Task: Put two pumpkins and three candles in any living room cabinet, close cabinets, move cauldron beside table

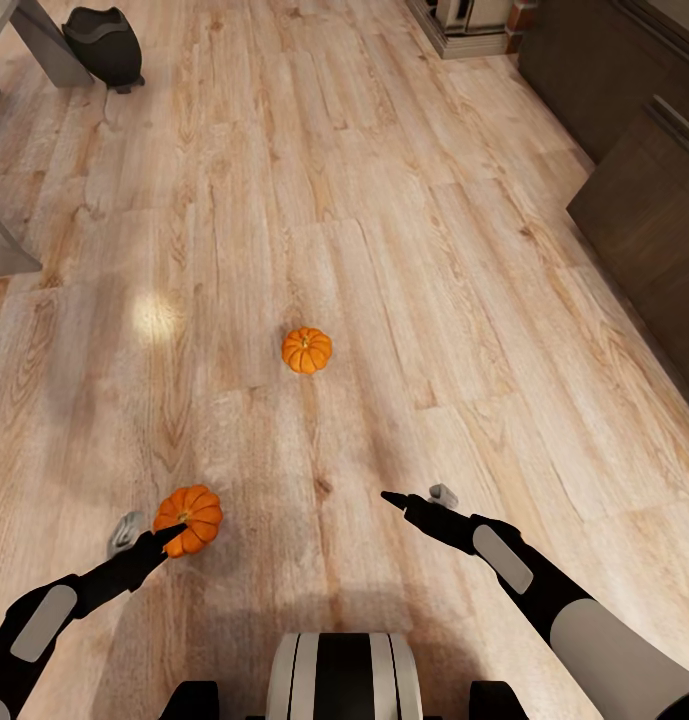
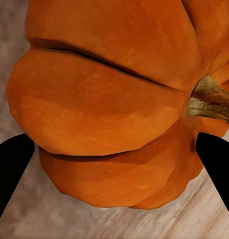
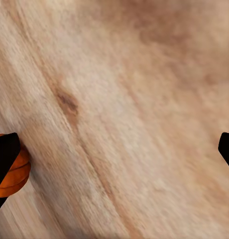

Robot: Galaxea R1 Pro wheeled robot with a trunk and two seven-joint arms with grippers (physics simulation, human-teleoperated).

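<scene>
While your left gripper [image 1: 154, 535] stands with its jaws spread around one pumpkin [image 1: 190, 519] low over the wood floor [image 1: 434, 300], whether it truly grips I cannot tell. Your right gripper [image 1: 416, 494] hangs released, holding nothing. A second pumpkin [image 1: 307, 350] sits mid-floor, well apart. You have the cauldron [image 1: 104, 45] by the table leg [image 1: 49, 45] and the cabinet [image 1: 644, 210] along the floor's right edge.

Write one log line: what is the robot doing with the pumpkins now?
left gripper: jaws around near pumpkin, grip unclear | right gripper: open, empty | second pumpkin: on floor | cauldron: far left
</scene>
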